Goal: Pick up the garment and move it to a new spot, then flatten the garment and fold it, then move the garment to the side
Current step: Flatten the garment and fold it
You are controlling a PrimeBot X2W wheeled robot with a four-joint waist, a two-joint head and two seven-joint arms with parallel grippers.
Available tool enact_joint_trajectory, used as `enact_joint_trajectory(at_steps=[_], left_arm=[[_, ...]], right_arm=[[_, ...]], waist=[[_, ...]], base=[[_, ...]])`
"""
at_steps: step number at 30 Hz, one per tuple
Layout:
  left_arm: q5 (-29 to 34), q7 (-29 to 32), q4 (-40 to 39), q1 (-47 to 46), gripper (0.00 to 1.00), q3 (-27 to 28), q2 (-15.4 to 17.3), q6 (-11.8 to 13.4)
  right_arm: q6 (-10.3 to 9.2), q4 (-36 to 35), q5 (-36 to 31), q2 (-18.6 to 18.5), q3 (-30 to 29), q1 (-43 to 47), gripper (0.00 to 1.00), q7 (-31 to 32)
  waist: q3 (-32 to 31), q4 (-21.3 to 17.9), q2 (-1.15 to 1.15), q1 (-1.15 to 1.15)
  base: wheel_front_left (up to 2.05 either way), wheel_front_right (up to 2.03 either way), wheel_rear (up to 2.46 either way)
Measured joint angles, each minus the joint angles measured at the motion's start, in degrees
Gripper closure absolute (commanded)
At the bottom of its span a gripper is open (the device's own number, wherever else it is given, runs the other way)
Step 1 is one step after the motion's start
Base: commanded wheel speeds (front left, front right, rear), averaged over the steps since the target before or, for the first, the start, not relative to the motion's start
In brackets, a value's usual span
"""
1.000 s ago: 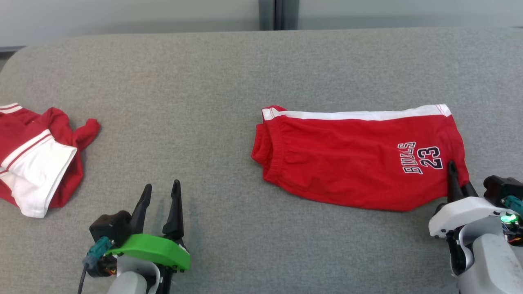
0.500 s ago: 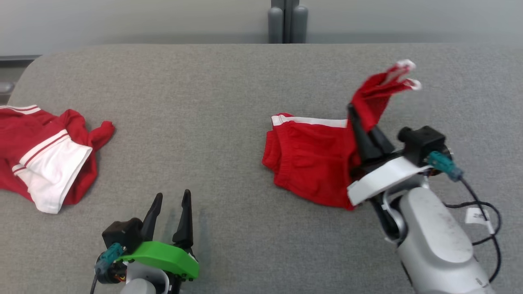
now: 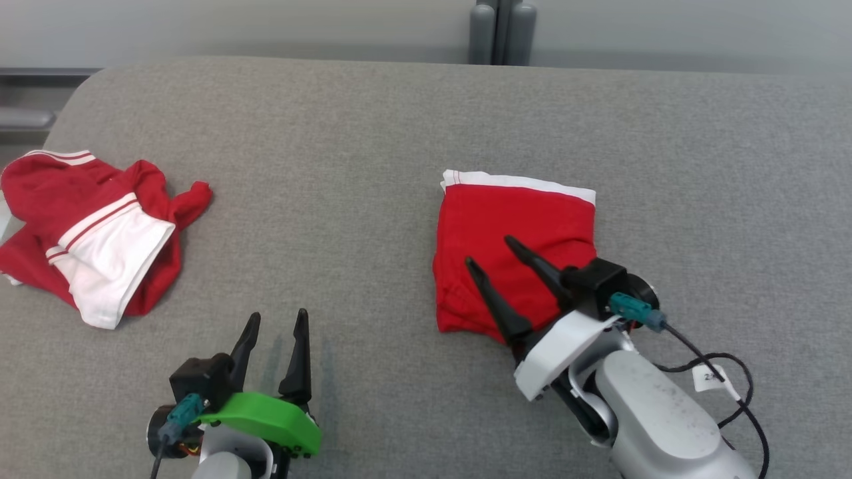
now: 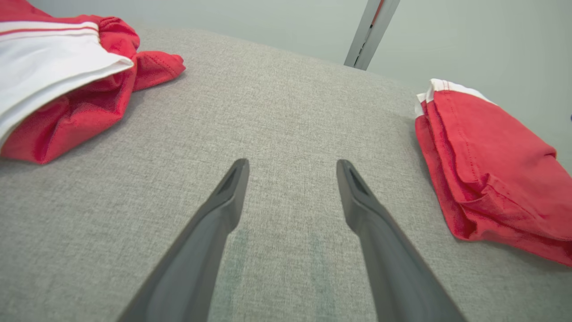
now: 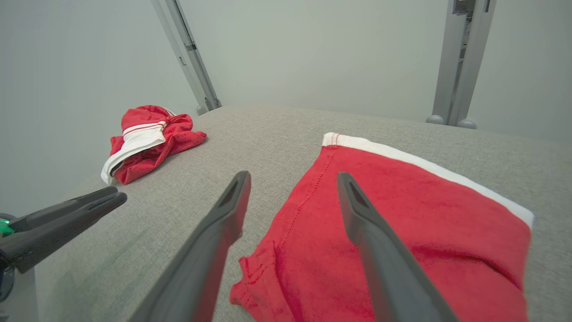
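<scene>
- The garment (image 3: 526, 219), red shorts with a white band along the far edge, lies folded into a compact, nearly square stack on the grey tabletop (image 3: 373, 133), a little right of the middle.
- Its layered, folded edges show on the left side in the left wrist view, and the top layer is slightly rumpled at the near corner.
- The right claw (image 3: 489, 251) is over the near-left part of the garment with its two dark fingers spread wide and nothing between them. I cannot tell whether the tips touch the cloth.
- The left claw (image 3: 278, 315) is low on the near left, well apart from the garment, fingers also spread wide over bare tabletop and holding nothing.
- A second red-and-white piece of clothing (image 3: 100, 246) lies crumpled near the tabletop's left edge, far from both claws.
- Grey posts (image 3: 502, 30) stand behind the far edge, against a pale wall.
</scene>
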Motion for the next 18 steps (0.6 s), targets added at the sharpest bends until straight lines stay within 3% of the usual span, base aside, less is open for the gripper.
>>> enact_joint_trajectory(at_steps=[10,18], left_arm=[[10.17,0.00,-4.13,2.68,0.00,5.53,-0.05,0.00],[15.27,0.00,-6.50,6.33,0.00,6.83,-0.05,0.52]], right_arm=[[0.00,-3.37,-10.04,-0.14,-19.33,7.46,0.00,0.00],[0.00,-3.42,-11.56,-0.09,-25.55,14.74,0.00,-0.01]], waist=[[-1.72,-4.57,0.00,0.00],[-4.34,-6.70,0.00,0.00]], base=[[0.00,0.00,0.00],[0.00,0.00,0.00]])
